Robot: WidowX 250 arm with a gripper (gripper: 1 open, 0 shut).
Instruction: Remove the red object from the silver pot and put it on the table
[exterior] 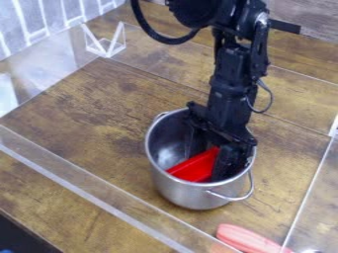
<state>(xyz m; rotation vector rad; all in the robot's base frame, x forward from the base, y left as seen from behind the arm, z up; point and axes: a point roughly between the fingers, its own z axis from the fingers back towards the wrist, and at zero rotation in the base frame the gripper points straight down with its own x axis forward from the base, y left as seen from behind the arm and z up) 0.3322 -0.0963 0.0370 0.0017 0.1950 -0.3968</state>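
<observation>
The bright red flat plastic block (201, 166) lies inside the round shiny silver steel pot (169, 178), tilted, with its low end near the middle of the pot floor and its high end toward the 3 o'clock side; the black robot gripper (222, 145) reaches down into the pot right over that high end, and its fingers (239, 151) look spread wide apart at the red block; the black arm (238, 59) stands almost straight up from the pot, leaning a little toward 12 o'clock; the pot sits on the dark brown wooden table (106, 99); a thin wire loop handle (234, 195) sticks out at 5 o'clock; a salmon-red rounded thing (258, 239) lies on the table past that, well apart from the pot; clear plastic walls (66, 173) stand around the table.
</observation>
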